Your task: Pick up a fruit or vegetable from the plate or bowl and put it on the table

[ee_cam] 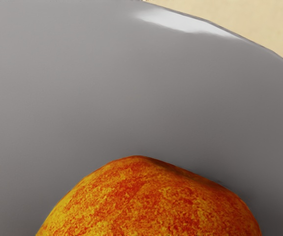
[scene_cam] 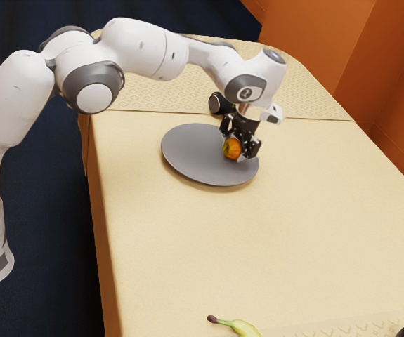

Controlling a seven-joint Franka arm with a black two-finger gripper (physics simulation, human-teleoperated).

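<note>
1. The apple (scene_cam: 232, 148) is at the pincer (scene_cam: 233, 147), low between its two sides and over the plate (scene_cam: 194, 151); I cannot tell whether the pincer has closed on it or is merely around it, nor whether the apple bears on the plate.
2. The apple should handle as firm and fairly light, little given to squashing; its skin may be somewhat slippery and could bruise under a hard squeeze.
3. Best hold: opposite flanks at its widest part, squarely across the middle; a grip too high on the curve might let it slip down and roll away from the pincer.
4. The apple is rounded, slightly lopsided, mottled orange-red and yellow; the plate under the pincer is smooth, grey, broad and shallow, with a glossy glint at its rim; it looks stiff.
5. The tabletop (scene_cam: 187, 246) around the plate is pale and matt, with a patterned band beyond the pincer; a curved yellow-green banana (scene_cam: 244, 327), dark at its tip, lies well apart from the pincer.
</note>
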